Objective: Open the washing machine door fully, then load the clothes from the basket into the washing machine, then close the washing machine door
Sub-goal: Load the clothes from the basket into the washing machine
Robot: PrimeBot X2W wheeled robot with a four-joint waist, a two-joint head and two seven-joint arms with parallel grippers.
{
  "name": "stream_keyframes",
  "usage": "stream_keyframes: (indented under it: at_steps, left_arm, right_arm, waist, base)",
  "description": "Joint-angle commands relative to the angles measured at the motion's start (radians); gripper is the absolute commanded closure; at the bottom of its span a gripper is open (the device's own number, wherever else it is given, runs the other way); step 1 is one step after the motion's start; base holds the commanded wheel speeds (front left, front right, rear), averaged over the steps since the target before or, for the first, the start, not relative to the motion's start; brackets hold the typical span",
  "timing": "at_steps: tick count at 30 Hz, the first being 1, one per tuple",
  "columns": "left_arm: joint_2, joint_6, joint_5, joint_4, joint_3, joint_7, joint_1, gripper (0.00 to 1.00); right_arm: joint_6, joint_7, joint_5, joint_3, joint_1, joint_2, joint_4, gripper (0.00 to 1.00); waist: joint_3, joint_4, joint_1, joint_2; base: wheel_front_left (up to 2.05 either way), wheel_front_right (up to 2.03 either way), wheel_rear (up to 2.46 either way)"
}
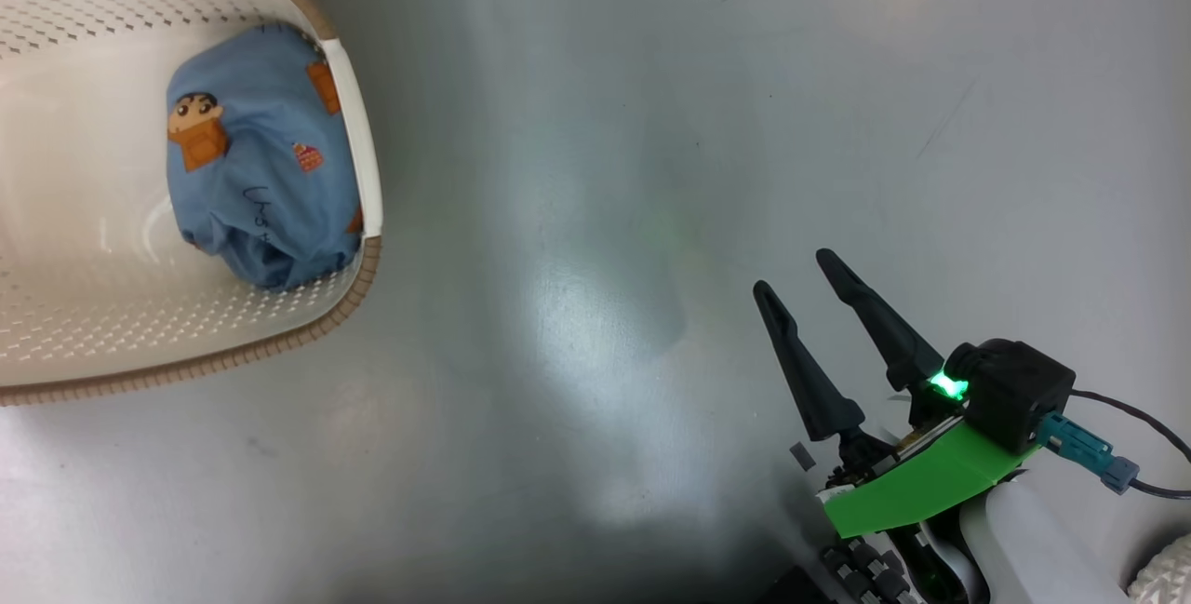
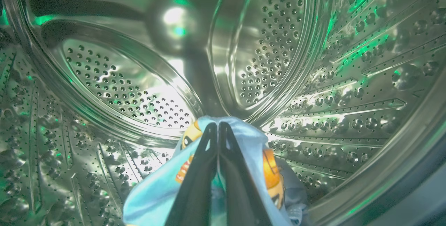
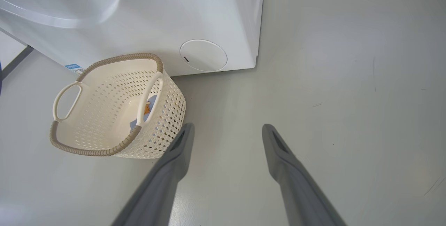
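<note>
left wrist view looks deep into the steel drum (image 2: 348, 79) of the washing machine (image 3: 156, 17). there the left gripper (image 2: 217, 125) has its two dark fingers pressed together with no gap, and they pinch a blue garment (image 2: 153, 194) that hangs around and below them. so this cloth is already past the mouth and inside the drum, above the low part of the perforated wall, with the back wall ahead of the fingertips. i judge that the coming move needs only that the fingers part so the cloth drops, not a further reach. how much cloth is bunched under the fingers is cut off by the bottom edge of that view, and whether it touches the drum wall i cannot tell. head view shows the second garment (image 1: 260, 167) as a rounded bundle in the basket (image 1: 358, 278), at its right end, touching the side with the white handle (image 1: 358, 139). the right gripper (image 1: 793, 271) hovers over the bare floor (image 1: 651, 120), its fingers wide apart and holding nothing. the bundle lies forward and to the left of it, well apart, and the fingers point roughly that way. i think the right arm is the freer one for that pick, but how far the left arm is from the basket cannot be seen. the basket's left part is cut by the edge of the head view, and how wide the door stands i cannot tell.
</note>
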Motion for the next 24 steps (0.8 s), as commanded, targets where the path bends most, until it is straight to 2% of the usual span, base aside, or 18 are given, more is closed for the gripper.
stream_keyframes:
  at_steps: [1, 8, 9, 10, 11, 17, 24]
  left_arm:
    - [0.037, -0.003, -0.007, -0.019, 0.011, 0.012, 0.006, 1.0]
    - [0.023, -0.011, -0.048, 0.021, 0.02, 0.087, 0.0, 1.0]
    - [0.023, -0.009, -0.052, 0.024, 0.022, 0.092, -0.001, 0.81]
    - [0.022, -0.009, -0.057, 0.031, 0.023, 0.104, -0.003, 0.04]
    - [0.02, -0.007, -0.063, 0.037, 0.027, 0.115, -0.004, 0.0]
    - [0.016, 0.016, -0.082, 0.07, 0.037, 0.141, -0.013, 0.0]
    - [0.012, 0.026, -0.093, 0.103, 0.04, 0.096, 0.003, 0.0]
  right_arm:
    - [0.002, -0.005, 0.012, 0.022, 0.034, -0.005, -0.013, 0.0]
    - [0.002, -0.005, 0.014, 0.027, 0.031, -0.01, -0.009, 0.0]
    - [0.002, -0.005, 0.013, 0.028, 0.031, -0.01, -0.008, 0.0]
    - [0.002, -0.005, 0.013, 0.028, 0.03, -0.009, -0.007, 0.0]
    - [0.002, -0.005, 0.013, 0.027, 0.03, -0.01, -0.006, 0.0]
    - [0.002, -0.005, 0.016, 0.022, 0.026, -0.01, -0.005, 0.0]
    - [0.002, -0.005, 0.013, 0.004, 0.017, -0.008, -0.008, 0.0]
  waist:
    - [-0.001, 0.002, 0.0, 0.0]
    - [-0.004, 0.006, 0.0, 0.0]
    - [-0.005, 0.006, 0.0, 0.0]
    - [-0.006, 0.006, 0.0, 0.0]
    - [-0.007, 0.007, 0.0, 0.0]
    - [-0.014, 0.012, 0.0, 0.0]
    - [-0.044, 0.031, 0.0, 0.0]
  base:
    - [0.0, 0.0, 0.0]
    - [0.0, 0.0, 0.0]
    - [0.0, 0.0, 0.0]
    - [0.0, 0.0, 0.0]
    - [0.0, 0.0, 0.0]
    - [0.0, 0.0, 0.0]
    - [0.0, 0.0, 0.0]
